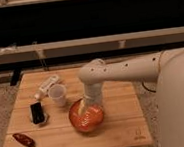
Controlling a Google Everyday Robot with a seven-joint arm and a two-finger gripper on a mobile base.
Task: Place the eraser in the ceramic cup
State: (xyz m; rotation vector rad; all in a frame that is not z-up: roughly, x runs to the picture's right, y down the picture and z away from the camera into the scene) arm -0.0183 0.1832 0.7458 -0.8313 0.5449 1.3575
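Nearest to us, close to the table's (122, 115) front left corner, a dark red elongated object (24, 140) lies flat on the wood, angled toward the front edge. A small dark mark (138, 132) is printed by the front right corner.

A little farther in, about midway between the left and right edges and nearer the front edge than the far one, sits the wide orange bowl (83, 124). The gripper (86, 111) hangs inside the bowl's mouth, pointing straight down. It is open, but we cannot tell whether it holds anything, because the wrist and the bowl's bright inside cover it.

Toward the left edge, level with the bowl's far rim, the eraser (37, 112) stands upright, a small black block. A flat off-white pad (44, 117) shows just at its base on the right. The eraser is well apart from the gripper.

Beyond the eraser and to its right, the ceramic cup (58, 95) stands upright, mouth up, between eraser and bowl but touching neither. Behind the cup, toward the far left corner, a pale elongated object (46, 85) lies at a slant.

The white arm (128, 70) reaches in over the right edge from the robot's body (182, 104), bending down at an elbow above the table's middle. Past the far edge, a pale rail (82, 45) crosses dark shelving.
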